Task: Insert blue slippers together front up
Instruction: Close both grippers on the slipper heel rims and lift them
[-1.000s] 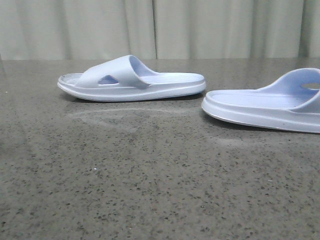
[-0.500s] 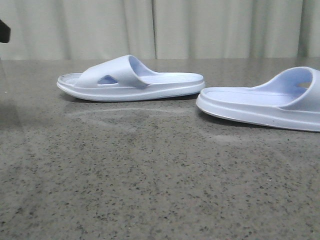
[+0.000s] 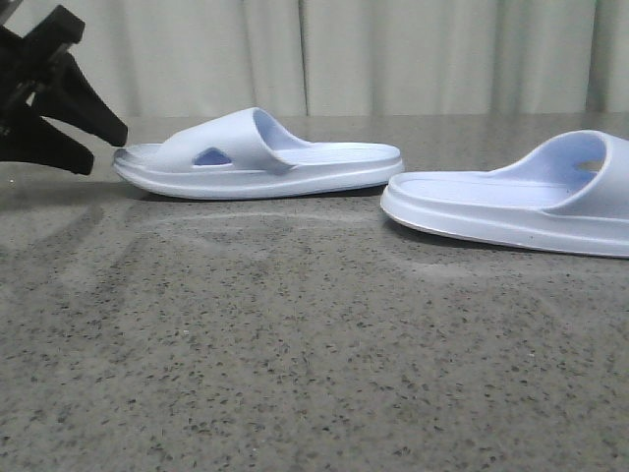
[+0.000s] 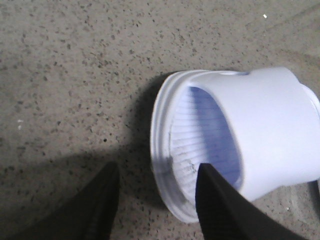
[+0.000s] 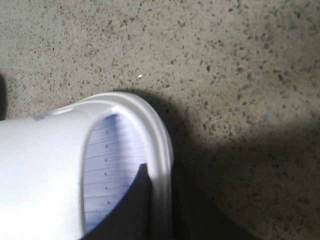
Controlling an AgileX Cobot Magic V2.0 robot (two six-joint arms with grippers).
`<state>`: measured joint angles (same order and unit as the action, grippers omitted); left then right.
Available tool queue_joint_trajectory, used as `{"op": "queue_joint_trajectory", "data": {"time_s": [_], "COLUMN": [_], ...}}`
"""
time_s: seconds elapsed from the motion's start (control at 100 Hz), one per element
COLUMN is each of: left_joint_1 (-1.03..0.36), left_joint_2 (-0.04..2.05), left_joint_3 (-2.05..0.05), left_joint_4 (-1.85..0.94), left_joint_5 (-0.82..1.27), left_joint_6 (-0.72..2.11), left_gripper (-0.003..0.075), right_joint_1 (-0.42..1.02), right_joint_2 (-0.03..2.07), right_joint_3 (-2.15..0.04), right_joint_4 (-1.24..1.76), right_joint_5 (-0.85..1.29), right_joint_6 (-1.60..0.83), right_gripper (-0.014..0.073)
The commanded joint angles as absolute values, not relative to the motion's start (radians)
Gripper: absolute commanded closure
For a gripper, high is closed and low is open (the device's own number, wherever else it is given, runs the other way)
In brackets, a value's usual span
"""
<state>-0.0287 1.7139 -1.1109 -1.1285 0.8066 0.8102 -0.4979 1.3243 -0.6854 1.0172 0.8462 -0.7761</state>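
Observation:
Two blue slippers lie on the speckled grey table. The left slipper (image 3: 265, 162) rests flat, toe pointing left. My left gripper (image 3: 106, 150) is open at that toe. In the left wrist view the left gripper (image 4: 157, 167) straddles the toe rim, with one finger (image 4: 220, 205) over the ribbed footbed of the slipper (image 4: 270, 130) and the other over the table. The right slipper (image 3: 511, 202) lies at the right edge, partly cut off. My right gripper (image 5: 162, 200) grips the rim of this slipper (image 5: 45, 165), one finger (image 5: 132, 205) inside on the footbed, the other lost in shadow outside.
The grey stone table (image 3: 295, 344) stretches toward the camera in front of both slippers. A pale curtain (image 3: 393, 49) hangs behind the table's far edge. No gap of tabletop shows between the two slippers.
My left gripper has come in from the upper left and down to the left slipper's toe. The right slipper has slid a little to the left, toward the other one.

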Motion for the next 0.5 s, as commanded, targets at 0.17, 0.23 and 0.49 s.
{"op": "queue_joint_trajectory", "data": {"time_s": [0.17,0.23,0.49], "left_joint_1": [-0.033,-0.033,-0.045], "left_joint_2": [1.760,1.768,1.797], "left_joint_3": [-1.196,-1.205,-1.209], "left_joint_4": [-1.265,-1.267,-1.280], "left_joint_5": [0.879,0.894,0.912], "left_joint_6": [0.844,0.860,0.871], "left_gripper": [0.0412,0.0412,0.0424], "right_joint_1": [-0.500,-0.500,-0.500], "right_joint_2": [1.310,1.310,1.310], "right_joint_3": [-0.703,-0.703,-0.703], "right_joint_4": [1.055,1.056,1.064], "right_joint_5": [0.854,0.852,0.850], "right_joint_6": [-0.804,-0.806,-0.807], "right_gripper": [0.0701,0.0701,0.0701]}}
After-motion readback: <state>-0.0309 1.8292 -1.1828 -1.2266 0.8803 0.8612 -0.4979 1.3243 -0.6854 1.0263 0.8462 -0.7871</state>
